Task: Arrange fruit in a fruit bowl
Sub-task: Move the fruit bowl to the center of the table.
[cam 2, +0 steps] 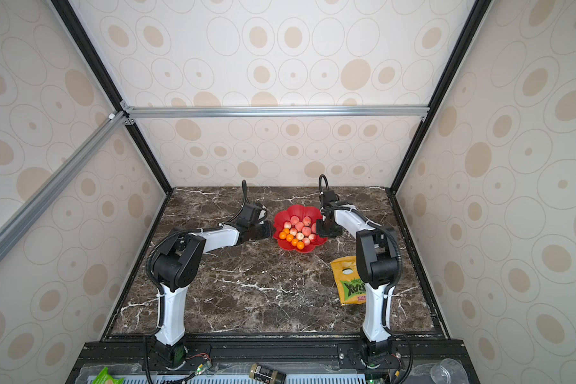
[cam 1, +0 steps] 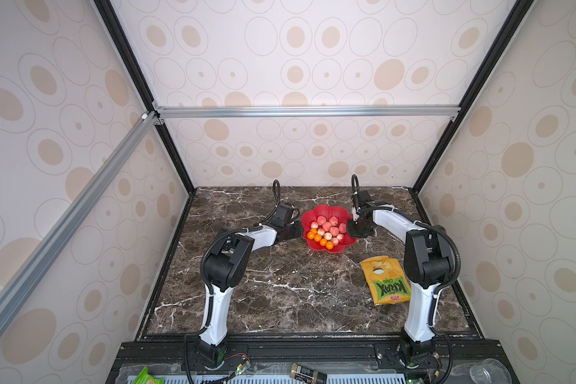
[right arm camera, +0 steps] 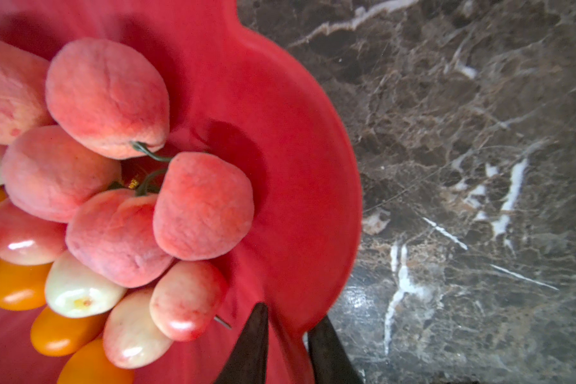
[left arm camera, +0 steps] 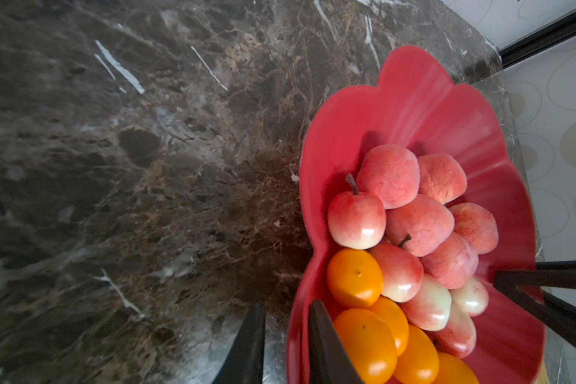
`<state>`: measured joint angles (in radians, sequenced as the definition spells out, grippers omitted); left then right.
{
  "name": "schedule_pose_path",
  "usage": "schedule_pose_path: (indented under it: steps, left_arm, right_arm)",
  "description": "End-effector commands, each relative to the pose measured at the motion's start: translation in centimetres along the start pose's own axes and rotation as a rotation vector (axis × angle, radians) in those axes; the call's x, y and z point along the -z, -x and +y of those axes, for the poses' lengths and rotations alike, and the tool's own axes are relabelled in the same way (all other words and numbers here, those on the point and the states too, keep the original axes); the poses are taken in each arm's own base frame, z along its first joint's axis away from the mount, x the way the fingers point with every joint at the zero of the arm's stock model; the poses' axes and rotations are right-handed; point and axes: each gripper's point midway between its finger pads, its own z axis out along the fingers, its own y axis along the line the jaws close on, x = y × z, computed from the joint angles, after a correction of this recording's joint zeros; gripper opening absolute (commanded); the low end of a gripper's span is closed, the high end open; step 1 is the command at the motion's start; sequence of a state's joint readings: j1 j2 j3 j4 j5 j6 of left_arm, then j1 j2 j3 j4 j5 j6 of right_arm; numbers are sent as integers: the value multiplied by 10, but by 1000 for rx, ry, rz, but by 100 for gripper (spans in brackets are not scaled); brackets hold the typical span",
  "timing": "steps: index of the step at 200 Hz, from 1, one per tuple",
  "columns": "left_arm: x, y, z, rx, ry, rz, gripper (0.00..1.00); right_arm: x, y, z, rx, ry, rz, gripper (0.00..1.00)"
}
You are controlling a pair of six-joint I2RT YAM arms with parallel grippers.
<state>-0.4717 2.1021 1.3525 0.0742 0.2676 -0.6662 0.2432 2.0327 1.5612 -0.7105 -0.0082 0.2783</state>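
Patterned walls (cam 1: 296,66) enclose a dark marble table (cam 1: 280,292), seen in both top views. The left arm (cam 1: 226,262) and the right arm (cam 1: 426,256) rise from the table's 6 o'clock edge and bend inward to meet at the fruit bowl (cam 1: 326,211). This red bowl with a scalloped rim stands on the table at about 1 o'clock from its centre. A yellow-green snack bag (cam 1: 384,282) lies flat at about 4 o'clock from the table's centre, well apart from the bowl and just beside the right arm. All the fruit (cam 1: 326,229) in view lies heaped inside the bowl. Pink-red peach-like fruits (left arm camera: 391,176) fill the middle and the 1 o'clock part. Smaller orange tangerine-like fruits (left arm camera: 354,277) crowd the 7 o'clock part, touching their pink neighbours. The left gripper (left arm camera: 286,309) sits at the bowl's 9 o'clock rim. The left wrist view shows one finger outside the wall and one inside, beside an orange fruit, with the jaws set at a narrow gap and clamped on the rim. The right gripper (right arm camera: 293,312) sits at the 3 o'clock rim. The right wrist view shows its jaws likewise narrow, one finger within the bowl near a glossy pink fruit and one over the marble, pinching the rim between them.
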Motion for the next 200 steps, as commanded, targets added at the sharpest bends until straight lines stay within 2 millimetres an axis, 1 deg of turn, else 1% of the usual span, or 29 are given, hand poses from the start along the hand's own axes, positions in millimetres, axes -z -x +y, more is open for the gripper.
schedule_pose_path:
  steps: [1, 53, 77, 79, 84, 135, 163, 200]
  left_arm:
    - [9, 12, -7, -4, -15, -29, 24]
    - [19, 9, -8, -6, -23, -33, 23]
    - [26, 6, -7, -7, -20, -39, 24]
    - [27, 6, -6, -6, -21, -38, 24]
    - [29, 4, -6, -7, -20, -38, 24]
    - [50, -4, 5, 0, -5, -53, 24]
    - [58, -15, 12, 2, 5, -45, 23]
    - [75, -31, 22, 6, 25, -49, 23]
  right_arm:
    - [-8, -9, 5, 15, 7, 32, 22]
    - [-6, -11, 17, 28, 31, 37, 20]
    - [-6, -12, 18, 23, 39, 41, 20]
    - [-6, -15, 26, 39, 44, 43, 20]
    - [-6, -18, 32, 50, 50, 45, 20]
    - [-4, -27, 50, 77, 70, 55, 20]
    - [-3, -34, 60, 90, 85, 65, 20]
    - [0, -45, 75, 109, 109, 72, 20]
